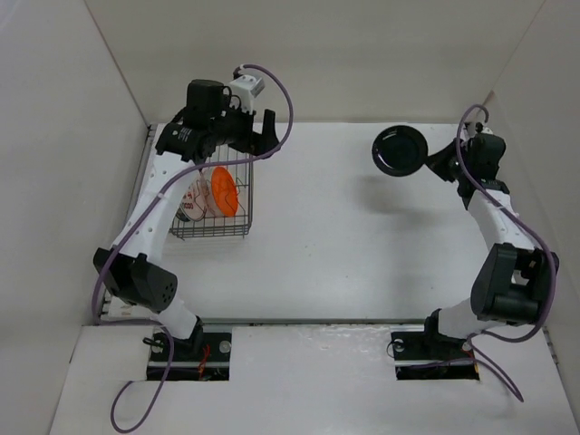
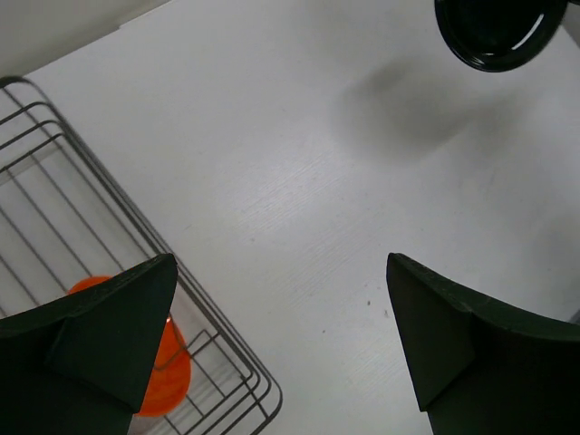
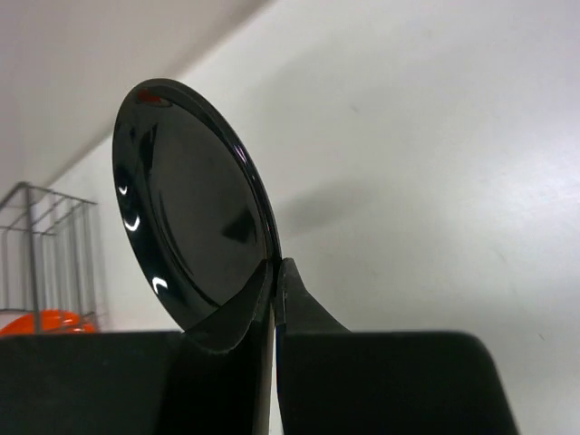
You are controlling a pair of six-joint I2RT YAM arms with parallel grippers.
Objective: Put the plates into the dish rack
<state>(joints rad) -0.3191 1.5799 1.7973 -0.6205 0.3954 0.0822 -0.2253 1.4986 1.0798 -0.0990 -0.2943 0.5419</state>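
The grey wire dish rack [image 1: 212,231] stands at the far left of the table. In it stand the orange plate [image 1: 224,191] and a white plate with red marks [image 1: 196,199]; the orange plate [image 2: 163,376] and the rack [image 2: 54,181] also show in the left wrist view. My left gripper [image 1: 260,134] is open and empty, above the rack's far right corner. My right gripper [image 1: 433,161] is shut on the rim of the black plate [image 1: 400,149] and holds it above the table at the far right; the plate [image 3: 186,227] stands on edge between the fingers. The green-rimmed and glass plates are not visible.
White walls close in the table at the back and both sides. The black plate [image 2: 497,32] throws a shadow on the table [image 1: 362,227] between the rack and the right arm.
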